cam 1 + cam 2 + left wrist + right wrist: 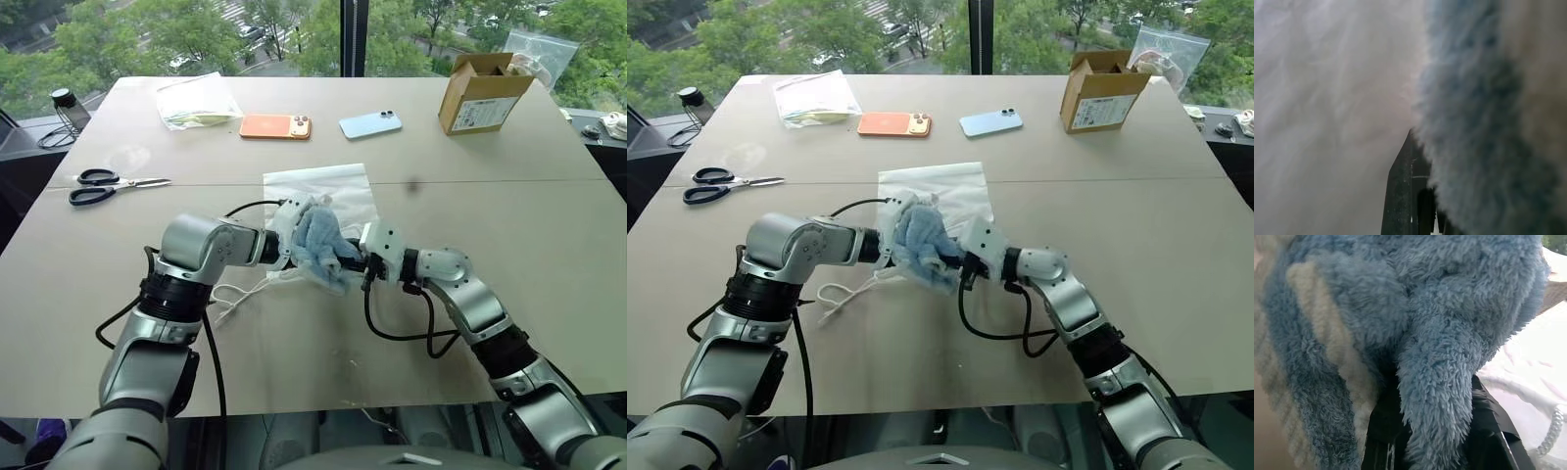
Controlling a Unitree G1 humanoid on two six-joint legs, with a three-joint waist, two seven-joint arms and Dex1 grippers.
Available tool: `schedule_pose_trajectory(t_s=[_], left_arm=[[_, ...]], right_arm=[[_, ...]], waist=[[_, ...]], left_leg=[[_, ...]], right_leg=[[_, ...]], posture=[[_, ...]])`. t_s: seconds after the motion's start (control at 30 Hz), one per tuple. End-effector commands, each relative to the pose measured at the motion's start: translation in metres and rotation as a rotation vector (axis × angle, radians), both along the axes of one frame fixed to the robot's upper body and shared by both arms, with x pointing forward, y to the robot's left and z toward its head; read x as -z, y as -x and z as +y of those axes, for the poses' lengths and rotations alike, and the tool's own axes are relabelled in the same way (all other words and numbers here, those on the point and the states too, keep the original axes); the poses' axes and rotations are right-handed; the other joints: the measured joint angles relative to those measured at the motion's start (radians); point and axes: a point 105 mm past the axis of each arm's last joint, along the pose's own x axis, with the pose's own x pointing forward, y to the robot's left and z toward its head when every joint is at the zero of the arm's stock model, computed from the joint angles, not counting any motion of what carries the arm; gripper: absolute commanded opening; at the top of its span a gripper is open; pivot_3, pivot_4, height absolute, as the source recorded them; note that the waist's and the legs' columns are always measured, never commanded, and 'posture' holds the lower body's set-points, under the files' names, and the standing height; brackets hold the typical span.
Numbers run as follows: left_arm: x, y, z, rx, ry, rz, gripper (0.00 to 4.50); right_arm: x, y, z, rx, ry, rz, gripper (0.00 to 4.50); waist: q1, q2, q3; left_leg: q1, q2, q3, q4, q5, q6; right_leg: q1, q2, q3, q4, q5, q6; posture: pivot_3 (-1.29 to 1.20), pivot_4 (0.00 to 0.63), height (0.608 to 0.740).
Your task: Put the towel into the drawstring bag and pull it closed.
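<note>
The light blue fluffy towel point(321, 247) hangs bunched at the table's middle, pinched in my right gripper point(351, 262). In the right wrist view the towel point(1435, 333) fills the gap between the black fingers point(1488, 426). The white translucent drawstring bag point(338, 186) lies flat just beyond, its near end lifted around my left gripper point(287, 240). That gripper is shut on the bag's edge, right beside the towel. One black finger point(1403, 196) shows between white fabric and towel point(1484, 122). White cord point(230, 294) trails toward me on the table.
Scissors point(108, 186) lie at the left. An orange phone point(275, 126) and a blue phone point(370, 124) sit at the back, with a clear bag of yellowish contents point(196, 101) to their left. A cardboard box point(483, 93) stands at the back right.
</note>
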Motion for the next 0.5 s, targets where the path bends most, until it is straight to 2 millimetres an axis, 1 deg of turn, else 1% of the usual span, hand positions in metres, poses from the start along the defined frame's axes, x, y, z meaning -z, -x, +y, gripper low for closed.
schedule_pose_trajectory(t_s=[0.03,0.17,0.33,0.5], left_arm=[[-0.049,0.001,-0.014,0.056,0.161,-0.125,0.0],[-0.066,0.003,-0.013,0.05,0.226,-0.142,0.0],[-0.081,0.002,-0.014,0.038,0.275,-0.171,0.0],[-0.091,0.001,-0.02,0.038,0.318,-0.176,0.0]], right_arm=[[0.048,-0.004,-0.018,0.061,0.238,0.045,0.29],[0.051,-0.013,-0.026,0.089,0.346,-0.034,0.29],[0.048,-0.015,-0.029,0.082,0.384,-0.098,0.29],[0.035,-0.019,-0.028,0.058,0.432,-0.23,0.29]], waist=[[0.0,0.0,0.0],[0.0,0.0,0.0],[0.007,-0.001,0.0],[0.009,-0.001,-0.001]], left_leg=[[0.0,0.0,0.0,0.0,0.0,0.0],[0.001,0.0,0.0,0.0,0.0,0.0],[0.001,-0.001,-0.001,0.002,0.0,0.0],[0.008,-0.001,0.0,0.003,0.0,0.0]], right_leg=[[0.0,0.0,0.0,0.0,0.0,0.0],[0.0,0.0,0.0,0.001,0.0,0.0],[0.001,-0.001,0.0,0.004,0.0,0.0],[0.006,-0.001,0.001,0.006,0.0,0.0]], posture=[[0.0,0.15,0.74],[0.0,0.15,0.74],[0.0,0.15,0.74],[0.0,0.15,0.74]])
